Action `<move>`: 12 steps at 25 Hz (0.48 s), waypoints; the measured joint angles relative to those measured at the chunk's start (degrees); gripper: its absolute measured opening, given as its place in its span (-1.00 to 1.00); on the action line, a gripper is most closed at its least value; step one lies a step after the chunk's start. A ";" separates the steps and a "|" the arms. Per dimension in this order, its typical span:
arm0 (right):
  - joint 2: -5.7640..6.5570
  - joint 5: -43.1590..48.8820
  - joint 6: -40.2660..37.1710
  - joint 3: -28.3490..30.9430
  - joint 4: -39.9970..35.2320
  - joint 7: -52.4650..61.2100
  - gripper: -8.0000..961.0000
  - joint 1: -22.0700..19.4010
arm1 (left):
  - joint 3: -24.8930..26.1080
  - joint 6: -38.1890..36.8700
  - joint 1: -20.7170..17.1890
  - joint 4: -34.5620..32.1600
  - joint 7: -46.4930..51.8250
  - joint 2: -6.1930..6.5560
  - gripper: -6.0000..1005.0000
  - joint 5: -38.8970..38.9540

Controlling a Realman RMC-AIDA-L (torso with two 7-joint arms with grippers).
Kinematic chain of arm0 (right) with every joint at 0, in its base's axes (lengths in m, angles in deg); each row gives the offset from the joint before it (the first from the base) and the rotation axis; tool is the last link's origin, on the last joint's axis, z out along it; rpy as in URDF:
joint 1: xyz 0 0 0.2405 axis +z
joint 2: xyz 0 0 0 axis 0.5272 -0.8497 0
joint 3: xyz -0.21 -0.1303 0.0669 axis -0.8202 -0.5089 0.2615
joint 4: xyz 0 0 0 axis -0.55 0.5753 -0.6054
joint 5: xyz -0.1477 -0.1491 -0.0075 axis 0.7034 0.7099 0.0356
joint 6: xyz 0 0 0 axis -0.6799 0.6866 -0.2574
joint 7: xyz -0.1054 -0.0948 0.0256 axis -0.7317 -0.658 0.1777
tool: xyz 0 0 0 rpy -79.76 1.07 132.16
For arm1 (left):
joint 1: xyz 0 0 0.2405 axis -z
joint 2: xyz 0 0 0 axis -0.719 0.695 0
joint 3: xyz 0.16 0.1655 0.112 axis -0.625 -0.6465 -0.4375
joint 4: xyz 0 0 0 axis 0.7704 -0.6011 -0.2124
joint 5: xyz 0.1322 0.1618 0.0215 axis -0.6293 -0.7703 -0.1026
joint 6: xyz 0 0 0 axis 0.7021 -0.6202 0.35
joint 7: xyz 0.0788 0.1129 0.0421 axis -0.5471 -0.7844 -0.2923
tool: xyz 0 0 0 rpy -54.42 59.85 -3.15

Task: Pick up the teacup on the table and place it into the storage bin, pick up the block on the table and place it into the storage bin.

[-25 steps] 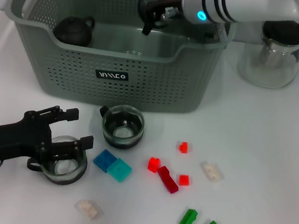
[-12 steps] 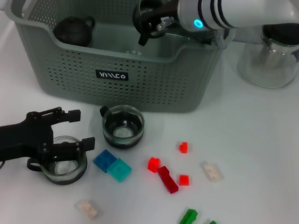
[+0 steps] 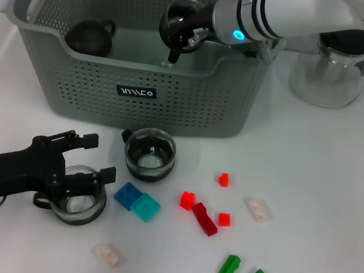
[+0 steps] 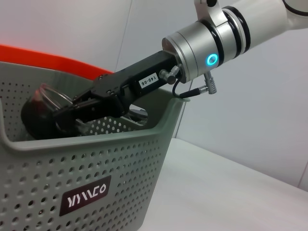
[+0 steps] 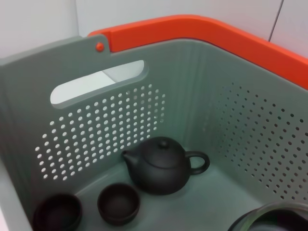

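Observation:
My right gripper point(image 3: 180, 33) is shut on a glass teacup point(image 3: 181, 9) and holds it inside the grey storage bin point(image 3: 76, 93), near its back right. The left wrist view shows those fingers point(image 4: 77, 111) clamped on the teacup point(image 4: 37, 108) below the bin's rim point(image 4: 86, 139). A second glass teacup point(image 3: 149, 154) stands on the table before the bin. My left gripper point(image 3: 102, 156) rests open at the front left, its lower finger over a third teacup point(image 3: 80, 204). Blue point(image 3: 126, 194) and cyan point(image 3: 146, 207) blocks lie beside it.
Inside the bin sit a black teapot point(image 5: 161, 166) and two small dark cups point(image 5: 118, 203). Red point(image 3: 204, 218), green point(image 3: 228, 266) and clear point(image 3: 257, 209) blocks are scattered at the front right. A glass pitcher point(image 3: 336, 68) stands right of the bin.
My right gripper has carried the teacup a little leftward and lower in the bin. The left arm has not moved.

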 joint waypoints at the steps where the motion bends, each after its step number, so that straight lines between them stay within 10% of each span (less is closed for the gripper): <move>1: 0.00 0.00 0.01 0.04 -0.04 0.01 -0.87 -0.02 | 0.00 0.00 0.00 0.00 0.00 0.00 0.74 -0.01; 12: 0.37 -0.44 -0.44 0.38 -1.04 0.47 -0.67 0.01 | 0.00 -0.01 0.04 0.00 -0.01 0.00 0.74 -0.08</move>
